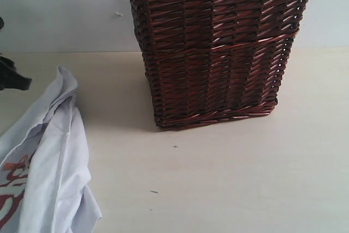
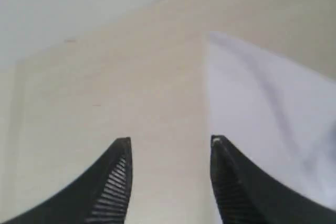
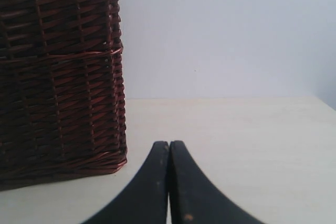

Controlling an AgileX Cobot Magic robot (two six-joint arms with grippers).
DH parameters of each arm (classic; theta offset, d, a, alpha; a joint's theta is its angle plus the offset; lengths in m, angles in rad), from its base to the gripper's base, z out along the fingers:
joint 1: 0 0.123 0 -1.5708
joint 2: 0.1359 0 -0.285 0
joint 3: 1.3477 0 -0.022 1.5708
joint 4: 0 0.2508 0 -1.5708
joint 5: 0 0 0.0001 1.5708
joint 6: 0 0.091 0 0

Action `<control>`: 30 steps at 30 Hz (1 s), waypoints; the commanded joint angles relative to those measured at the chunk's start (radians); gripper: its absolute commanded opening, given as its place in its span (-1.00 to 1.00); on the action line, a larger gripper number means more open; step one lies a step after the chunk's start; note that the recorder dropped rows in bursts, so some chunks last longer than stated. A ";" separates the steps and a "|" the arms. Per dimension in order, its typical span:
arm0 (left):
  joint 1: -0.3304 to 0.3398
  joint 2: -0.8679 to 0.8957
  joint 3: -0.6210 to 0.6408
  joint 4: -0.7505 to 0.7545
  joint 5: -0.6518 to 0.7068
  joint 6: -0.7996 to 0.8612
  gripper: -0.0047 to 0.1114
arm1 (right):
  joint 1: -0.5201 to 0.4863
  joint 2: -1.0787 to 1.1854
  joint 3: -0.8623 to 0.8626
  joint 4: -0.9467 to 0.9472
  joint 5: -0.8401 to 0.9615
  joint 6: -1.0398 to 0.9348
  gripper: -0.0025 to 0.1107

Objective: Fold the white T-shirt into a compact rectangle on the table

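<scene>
Black and ribbed, the two fingers of the left claw point(image 2: 170, 142) stand spread apart. Only bare table point(image 2: 105, 87) shows in the gap between them, so it holds nothing. The edge of the white T-shirt point(image 2: 273, 108) lies on the table, well below the fingers. Neither finger touches the cloth. In the exterior view this claw is a dark shape at the left edge of the frame, close to the top corner of the shirt.

The right claw point(image 3: 169, 142) has its fingers pressed tight together with nothing between them. It is near the brown wicker basket point(image 3: 58, 77), well apart from the shirt.

The shirt sits in the lower left of the exterior view. It is bunched up in soft folds, with red letters point(image 1: 11, 184) peeking out at the frame's left edge. The basket stands in the upper middle, apart from it.

I think the shirt is light, soft and floppy. It will sag and crease when lifted, and it may slide on the smooth table. It will not break. A good place to pinch looks like the top corner nearest the left claw, so the cloth can be pulled flat before folding.
</scene>
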 commanded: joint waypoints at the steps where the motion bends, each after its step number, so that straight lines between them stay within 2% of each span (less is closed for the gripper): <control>1: -0.016 0.030 -0.110 -0.558 0.260 0.593 -0.16 | -0.004 -0.006 0.004 0.003 -0.008 0.001 -0.96; 2: 0.001 0.047 -0.150 -0.773 0.263 0.752 -0.20 | -0.004 -0.006 0.004 0.003 -0.008 0.001 -0.96; 3: 0.018 0.070 -0.201 -1.048 0.286 0.969 -0.21 | -0.004 -0.006 0.004 0.003 -0.008 0.001 -0.96; 5: 0.044 0.108 -0.281 -1.513 0.387 1.378 -0.17 | -0.004 -0.006 0.004 0.003 -0.008 0.001 -0.96; 6: 0.053 0.123 -0.313 -1.657 0.444 1.504 -0.14 | -0.004 -0.006 0.004 0.003 -0.008 0.001 -0.96; 7: 0.058 0.133 -0.331 -1.726 0.483 1.552 -0.11 | -0.004 -0.006 0.004 0.003 -0.008 0.001 -0.96; 12: 0.028 0.135 -0.274 -1.752 0.510 1.586 -0.07 | -0.004 -0.006 0.004 0.003 -0.008 0.001 -0.96; 17: -0.010 0.137 -0.151 -1.755 0.373 1.649 -0.07 | -0.004 -0.006 0.004 0.003 -0.008 0.001 -0.96; 24: 0.008 0.140 -0.105 -1.736 0.264 1.628 -0.07 | -0.004 -0.006 0.004 0.003 -0.008 0.001 -0.96; 30: 0.026 0.219 -0.105 -1.726 0.240 1.625 -0.07 | -0.004 -0.006 0.004 0.003 -0.008 0.001 -0.96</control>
